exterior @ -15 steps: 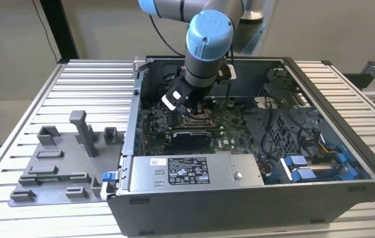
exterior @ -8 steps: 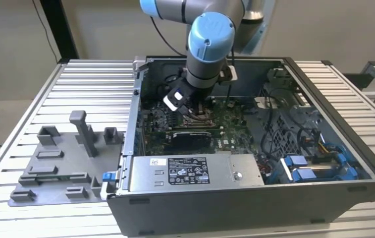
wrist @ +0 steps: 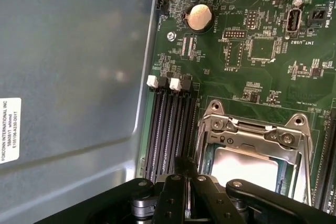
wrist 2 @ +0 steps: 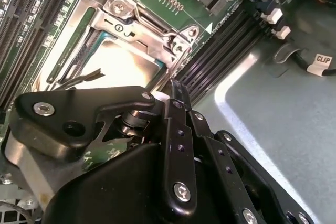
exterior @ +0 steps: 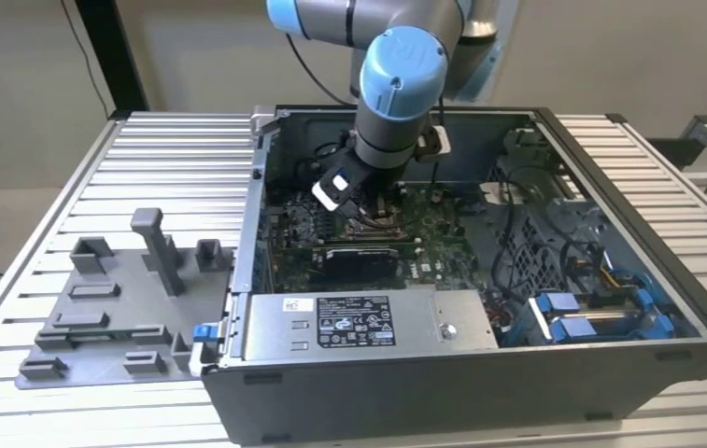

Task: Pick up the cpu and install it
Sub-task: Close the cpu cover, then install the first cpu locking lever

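Gripper [exterior: 372,207] poised over socket frame [wrist: 252,135] with cpu [wrist: 244,166] inside; finger state indeterminate; seating demands square, gentle, level pressure.

arm [exterior: 393,89]: grey tubes with light blue round caps
wrist: a white block and a black cable
gripper [wrist 2: 157,145]: black, shiny metal links
screws: small, round and silver on the links
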Controlling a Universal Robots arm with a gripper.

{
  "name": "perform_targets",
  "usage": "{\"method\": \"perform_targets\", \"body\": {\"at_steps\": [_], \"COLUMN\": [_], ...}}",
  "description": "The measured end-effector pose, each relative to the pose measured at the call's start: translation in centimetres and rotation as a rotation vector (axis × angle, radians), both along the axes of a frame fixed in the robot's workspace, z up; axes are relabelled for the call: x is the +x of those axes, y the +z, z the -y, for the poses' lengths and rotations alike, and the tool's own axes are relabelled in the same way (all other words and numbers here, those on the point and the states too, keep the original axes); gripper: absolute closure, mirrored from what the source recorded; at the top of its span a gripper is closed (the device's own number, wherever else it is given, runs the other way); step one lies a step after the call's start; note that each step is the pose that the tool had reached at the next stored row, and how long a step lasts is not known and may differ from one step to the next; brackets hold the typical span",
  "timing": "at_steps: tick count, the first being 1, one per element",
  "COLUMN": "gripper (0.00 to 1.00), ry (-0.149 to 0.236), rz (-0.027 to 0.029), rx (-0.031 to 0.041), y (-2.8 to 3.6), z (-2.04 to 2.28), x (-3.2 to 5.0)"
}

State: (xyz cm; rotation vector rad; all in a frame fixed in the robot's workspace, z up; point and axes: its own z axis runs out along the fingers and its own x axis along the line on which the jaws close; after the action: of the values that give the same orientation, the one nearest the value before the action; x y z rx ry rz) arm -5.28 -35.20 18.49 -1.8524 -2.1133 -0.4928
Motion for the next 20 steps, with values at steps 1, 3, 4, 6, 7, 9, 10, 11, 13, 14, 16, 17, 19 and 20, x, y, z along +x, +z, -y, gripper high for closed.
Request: {"method": "perform_targets", "body": {"at_steps": [1, 3, 4, 6, 7, 9, 10, 11, 13, 14, 16, 17, 19, 20], "gripper": [1.0, 1.0, 1.0, 1.0, 1.0, 1.0, 1.0, 1.0, 1.0, 1.0, 1.0, 1.0, 1.0, 1.0], "ry": [0.0, 0.0, 0.0, 0.0, 0.0, 0.0, 0.0, 0.0, 0.0, 0.0, 0.0, 0.0, 0.0, 0.0], "rz": [0.0001, 0.0002, 0.0002, 0.0001, 0.0001, 0.0, 0.0, -0.0002, 0.0002, 0.0002, 0.0004, 0.001, 0.0031, 0.0043], "rx": [0.0001, 0.0002, 0.0002, 0.0002, 0.0002, 0.0, -0.0001, -0.0004, 0.0002, 0.0006, 0.0004, 0.0005, 0.0006, 0.0007], "y": [-0.02, -0.07, -0.1, -0.15, -0.19, -0.19, -0.19, -0.14, 0.68, 1.13, 1.84, 2.08, 2.29, 2.3], "z": [-0.02, -0.08, -0.1, -0.15, -0.18, -0.19, -0.2, -0.21, -0.21, -0.21, -0.18, -0.16, -0.07, -0.01], "x": [0.02, 0.08, 0.11, 0.18, 0.24, 0.27, 0.28, 0.28, 0.21, 0.05, -0.77, -1.21, -2.15, -2.6]}}
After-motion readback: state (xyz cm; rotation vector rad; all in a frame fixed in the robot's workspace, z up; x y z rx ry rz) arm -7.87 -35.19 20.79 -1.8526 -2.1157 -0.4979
